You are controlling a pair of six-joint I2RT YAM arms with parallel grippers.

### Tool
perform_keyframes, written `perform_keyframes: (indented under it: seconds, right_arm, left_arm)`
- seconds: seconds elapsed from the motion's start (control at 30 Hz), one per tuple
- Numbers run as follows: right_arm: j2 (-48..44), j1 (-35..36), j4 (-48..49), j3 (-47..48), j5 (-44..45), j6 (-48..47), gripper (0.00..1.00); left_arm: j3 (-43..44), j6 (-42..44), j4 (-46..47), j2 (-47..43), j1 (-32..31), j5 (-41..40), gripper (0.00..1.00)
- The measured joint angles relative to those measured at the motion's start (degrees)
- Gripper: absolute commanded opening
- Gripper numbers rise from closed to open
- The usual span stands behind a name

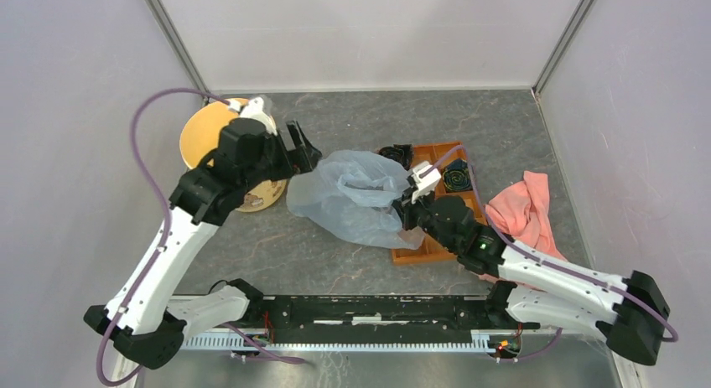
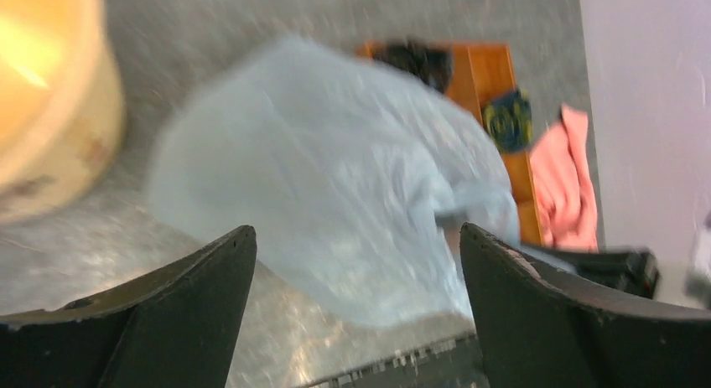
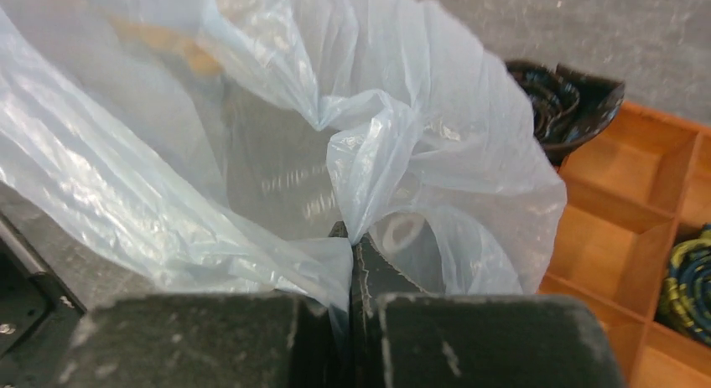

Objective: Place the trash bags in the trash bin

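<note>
Bag (image 3: 251, 111) sits pinched in right tool (image 3: 352, 241), near bin (image 1: 201, 145).

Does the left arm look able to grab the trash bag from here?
Probably yes: the left gripper is open right beside the trash bag, nothing between them, and the right gripper pinches its other side, out of the way.

Worktop (image 1: 352, 120): dark grey, mottled like stone, matt; it showed a faint sheen in the left wrist view.
Back wall (image 1: 369, 28): plain pale lilac-grey panel.
Left wall (image 1: 75, 111) and right wall (image 1: 646, 137): of the same kind; they closed in the worktop on three sides.
Left corner post (image 1: 173, 36) and right corner post (image 1: 568, 36): slim grey metal; they stood where the panels met.
Light: was even and soft, with no hard shadows.
</note>
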Motion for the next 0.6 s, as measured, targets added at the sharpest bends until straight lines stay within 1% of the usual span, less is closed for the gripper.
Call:
perform_keyframes:
  seconds: [0.13, 0.23, 0.33, 0.43, 0.6]
  right_arm:
    - [-5.4, -0.1, -4.3, 3.5, -1.4, -1.6, 0.00]
    - [-8.5, -0.1, -7.1, 7.2, -2.0, -2.6, 0.00]
    - [-11.0, -0.1, -9.1, 10.8, -2.0, -3.8, 0.01]
    - [-12.9, -0.1, -10.4, 13.9, -1.8, -5.2, 0.00]
    - [-14.3, -0.1, -12.0, 17.2, -0.4, -7.3, 0.00]
  left_arm:
    - [11.0, 3.1, -3.8, 3.5, 0.9, -10.8, 1.00]
    - [15.3, 5.1, -4.3, 7.8, 4.4, -15.4, 1.00]
    - [15.6, 7.0, -4.2, 12.4, 8.6, -16.8, 1.00]
    - [14.2, 8.5, -3.7, 17.2, 12.1, -16.0, 0.98]
    - [11.5, 10.0, -3.6, 21.8, 14.6, -14.7, 0.83]
